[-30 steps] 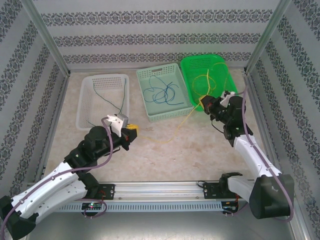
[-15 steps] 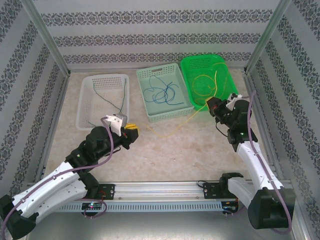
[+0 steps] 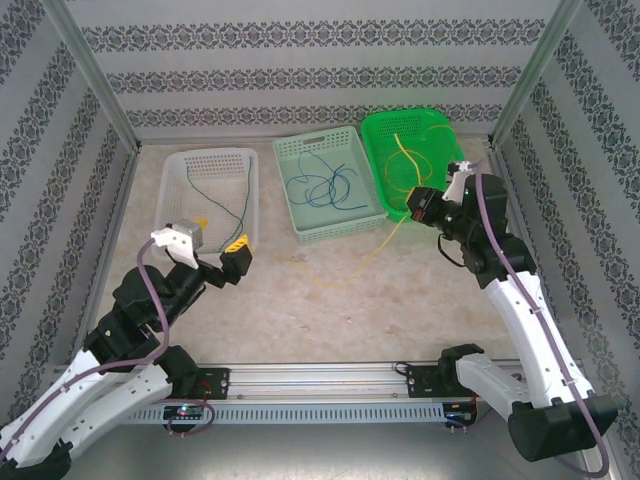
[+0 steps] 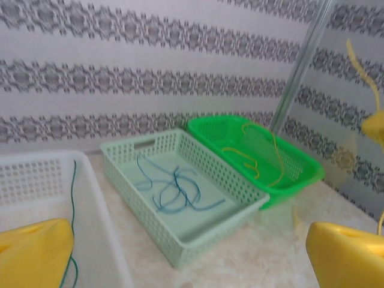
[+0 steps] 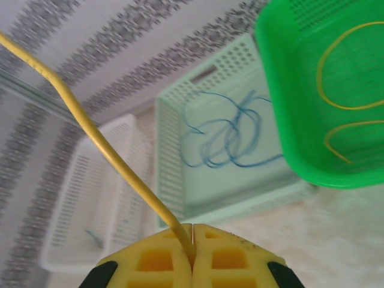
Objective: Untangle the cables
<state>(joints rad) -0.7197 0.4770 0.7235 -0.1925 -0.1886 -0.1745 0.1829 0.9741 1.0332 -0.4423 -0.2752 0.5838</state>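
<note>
**A:** How do the baskets sit on the table (image 3: 330, 320)?

**B:** In a row at the far side. The left basket (image 3: 165, 212) stands apart, and the middle basket (image 3: 335, 234) is just beside the right basket (image 3: 400, 114).

**A:** And the cables?

**B:** The first cable (image 3: 244, 200) lies in the left basket and the second cable (image 3: 325, 188) in the middle one. The third cable (image 5: 114, 156) lies in the right basket, and another runs from the right gripper down onto the table. That stretch ends near the middle basket.

**A:** The grippers?

**B:** The left gripper (image 3: 218, 234) is at the left basket's near rim. The right gripper (image 5: 192, 240) is at the right basket's near rim.
</note>
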